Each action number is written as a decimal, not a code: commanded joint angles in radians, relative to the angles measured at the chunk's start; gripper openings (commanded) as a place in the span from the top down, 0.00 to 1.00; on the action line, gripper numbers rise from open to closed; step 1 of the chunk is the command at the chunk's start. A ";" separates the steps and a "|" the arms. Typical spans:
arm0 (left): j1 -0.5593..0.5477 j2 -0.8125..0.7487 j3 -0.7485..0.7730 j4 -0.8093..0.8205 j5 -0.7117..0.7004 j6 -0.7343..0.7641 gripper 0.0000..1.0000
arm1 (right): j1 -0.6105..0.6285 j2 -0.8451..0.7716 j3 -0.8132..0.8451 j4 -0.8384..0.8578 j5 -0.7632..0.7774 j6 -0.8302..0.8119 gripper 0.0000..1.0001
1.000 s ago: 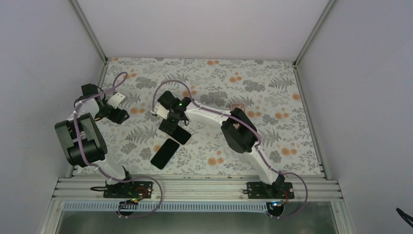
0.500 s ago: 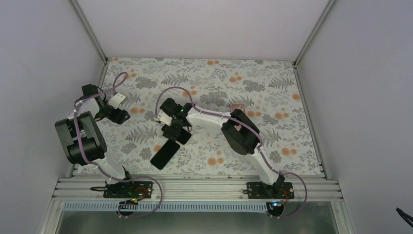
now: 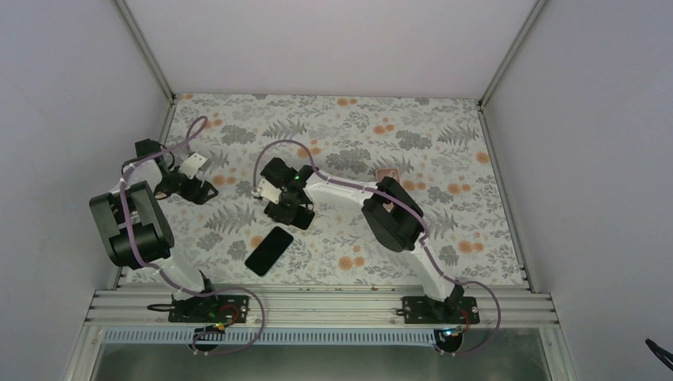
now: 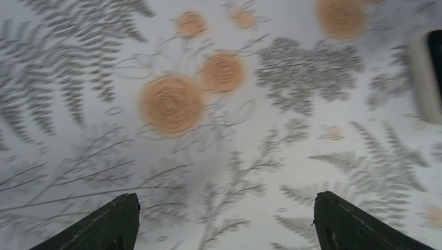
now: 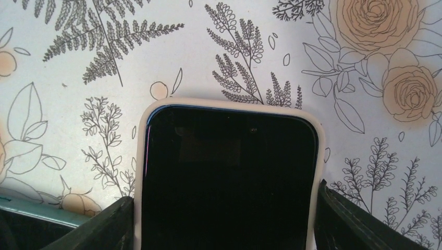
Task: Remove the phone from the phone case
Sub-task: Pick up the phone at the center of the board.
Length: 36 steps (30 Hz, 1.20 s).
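My right claw (image 3: 286, 209) is clamped across the sides of the phone (image 5: 226, 172), which sits in its pale case (image 5: 229, 102) mid-worktop (image 3: 444, 159). My left claw (image 4: 224, 221) gapes wide and empty, off to the left. A dark slab (image 3: 269, 250) lies just near of the right claw, can't tell what it is. Step looks like securing the cased phone; next I'd bring the left claw over to peel the case rim off.

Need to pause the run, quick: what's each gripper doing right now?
Left gripper: open, holding nothing.
Right gripper: closed on the phone case, gripping its two long sides.
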 commanded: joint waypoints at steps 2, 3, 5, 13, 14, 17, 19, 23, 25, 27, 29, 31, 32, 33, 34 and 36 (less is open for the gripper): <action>-0.034 0.040 0.077 -0.260 0.263 0.070 0.17 | -0.049 -0.056 -0.086 0.064 0.107 -0.056 0.44; -0.052 0.052 0.090 -0.293 0.294 0.077 0.17 | -0.051 -0.076 -0.085 0.071 0.106 -0.062 0.44; -0.098 0.072 0.107 -0.340 0.327 0.081 0.17 | -0.053 -0.116 -0.080 0.079 0.102 -0.065 0.43; -0.228 0.174 0.232 -0.412 0.381 -0.033 0.15 | -0.052 -0.159 -0.050 0.099 0.108 -0.080 0.43; -0.235 0.188 0.252 -0.411 0.382 -0.054 0.14 | -0.050 -0.157 -0.039 0.098 0.107 -0.083 0.43; -0.244 0.228 0.307 -0.414 0.379 -0.093 0.15 | -0.049 -0.140 0.006 0.079 0.118 -0.079 0.37; -0.244 0.235 0.324 -0.404 0.373 -0.110 0.15 | -0.050 -0.116 0.027 0.052 0.134 -0.072 0.23; -0.244 0.233 0.332 -0.398 0.375 -0.120 0.14 | -0.052 -0.090 0.010 0.017 0.129 -0.032 0.02; -0.244 0.236 0.332 -0.403 0.379 -0.119 0.14 | -0.052 -0.083 0.001 0.008 0.128 -0.022 0.00; -0.244 0.243 0.335 -0.411 0.384 -0.118 0.14 | -0.051 -0.086 -0.019 0.008 0.133 -0.018 0.00; -0.245 0.252 0.339 -0.414 0.384 -0.122 0.13 | -0.053 -0.090 -0.045 0.012 0.128 -0.014 0.00; -0.245 0.260 0.344 -0.411 0.381 -0.131 0.13 | -0.056 -0.093 -0.069 0.017 0.118 -0.008 0.00; -0.246 0.263 0.347 -0.407 0.378 -0.136 0.13 | -0.057 -0.091 -0.076 0.017 0.116 -0.007 0.00; -0.247 0.264 0.349 -0.405 0.376 -0.142 0.12 | -0.060 -0.087 -0.079 0.011 0.114 -0.003 0.00; -0.248 0.264 0.351 -0.403 0.376 -0.145 0.12 | -0.064 -0.088 -0.088 0.010 0.108 -0.002 0.00; -0.251 0.265 0.353 -0.401 0.380 -0.149 0.11 | -0.074 -0.082 -0.097 0.005 0.092 0.001 0.00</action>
